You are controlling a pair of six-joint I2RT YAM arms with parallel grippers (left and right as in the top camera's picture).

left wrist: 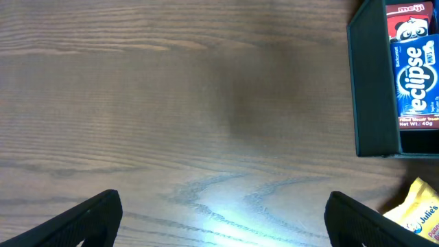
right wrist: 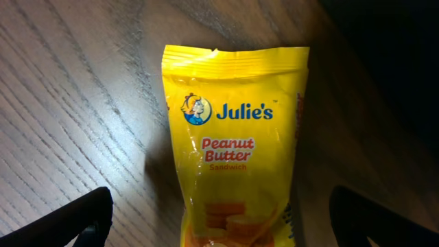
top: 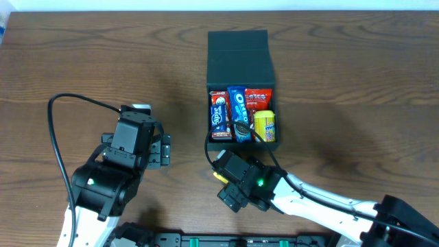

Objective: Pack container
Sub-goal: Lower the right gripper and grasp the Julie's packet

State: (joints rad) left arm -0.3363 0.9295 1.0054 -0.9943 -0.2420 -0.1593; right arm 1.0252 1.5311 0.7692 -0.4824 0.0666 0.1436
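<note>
While wide apart, right pincer (right wrist: 226,230) over packet (right wrist: 233,137) beside container (top: 239,55) wall

The left tool (left wrist: 223,206) and right tool (right wrist: 221,199) hover, fingers spread wide.

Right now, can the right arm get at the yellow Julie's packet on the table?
Probably yes. The right pincer hangs right over the Julie's packet, fingers open to either side, nothing lying on it. The container stands close beside the packet, which may crowd one finger.

The wooden table (top: 343,82) carries the green container (top: 239,51) and a yellow Julie's packet (right wrist: 233,144).
</note>
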